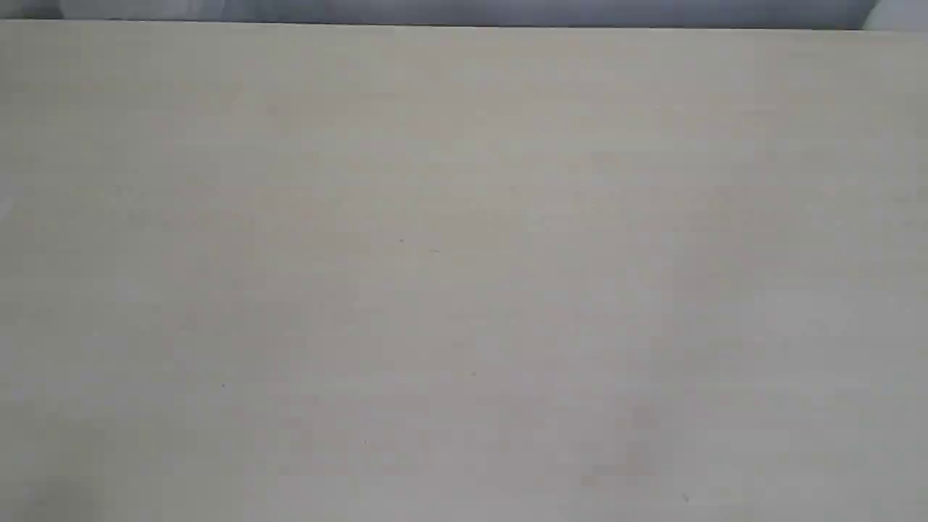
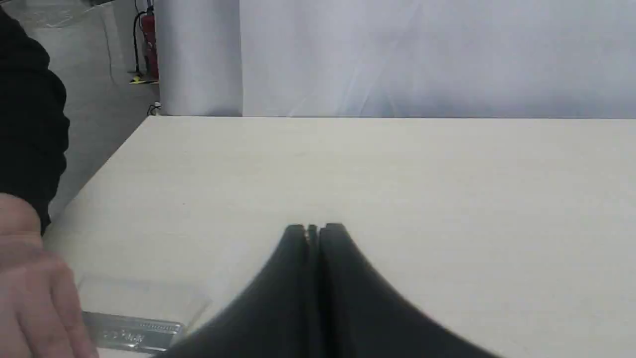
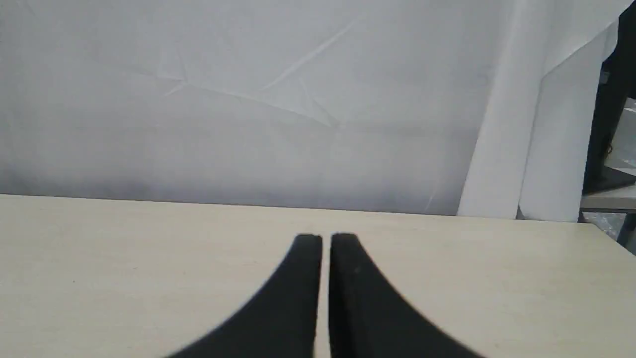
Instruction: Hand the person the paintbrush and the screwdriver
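Black left gripper jaws pressed together, right gripper nearly so; we see the person's bare hand at a pale-bristled, metal-ferruled flat paintbrush.

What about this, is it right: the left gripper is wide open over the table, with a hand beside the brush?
Not quite. The left wrist view shows the left gripper shut, jaws pressed together, not wide open. The rest holds: it is over the table, with a hand beside the brush.

The pale table fills the exterior view, its far edge at twelve o'clock. The paintbrush lies flat on it near a side edge.
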### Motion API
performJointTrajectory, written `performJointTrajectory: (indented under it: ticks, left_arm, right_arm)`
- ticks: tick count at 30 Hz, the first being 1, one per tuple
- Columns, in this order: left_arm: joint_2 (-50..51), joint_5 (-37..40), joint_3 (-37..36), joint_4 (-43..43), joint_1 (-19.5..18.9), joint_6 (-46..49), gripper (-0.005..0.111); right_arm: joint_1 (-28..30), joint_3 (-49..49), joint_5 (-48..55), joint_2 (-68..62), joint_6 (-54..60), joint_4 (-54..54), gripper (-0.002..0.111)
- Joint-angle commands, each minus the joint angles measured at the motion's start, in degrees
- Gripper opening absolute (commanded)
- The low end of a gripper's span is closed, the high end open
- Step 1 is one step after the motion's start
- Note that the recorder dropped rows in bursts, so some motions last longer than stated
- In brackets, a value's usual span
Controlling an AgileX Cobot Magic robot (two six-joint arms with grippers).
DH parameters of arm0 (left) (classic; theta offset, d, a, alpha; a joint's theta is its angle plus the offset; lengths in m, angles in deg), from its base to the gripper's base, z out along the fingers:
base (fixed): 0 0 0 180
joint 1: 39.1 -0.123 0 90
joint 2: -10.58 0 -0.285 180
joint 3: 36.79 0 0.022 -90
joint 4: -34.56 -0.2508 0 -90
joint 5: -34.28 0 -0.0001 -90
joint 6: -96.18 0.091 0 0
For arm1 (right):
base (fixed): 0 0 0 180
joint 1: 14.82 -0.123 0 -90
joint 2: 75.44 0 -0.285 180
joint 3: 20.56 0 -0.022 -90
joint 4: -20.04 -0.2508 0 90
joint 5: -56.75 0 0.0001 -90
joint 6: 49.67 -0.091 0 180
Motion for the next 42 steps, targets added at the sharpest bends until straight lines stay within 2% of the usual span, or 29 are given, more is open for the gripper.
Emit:
performJointTrajectory:
  ticks: [1,42]
  left_arm:
    - [-0.14,-0.59,-0.12,0.24,0.32,-0.12,0.000]
    - [-0.14,-0.65,-0.12,0.12,0.32,-0.12,0.000]
  right_arm:
    - [0.08,0.18,-0.55,0.31,-0.57,1.36,0.004]
    - [0.08,0.18,-0.22,0.31,-1.45,0.97,0.004]
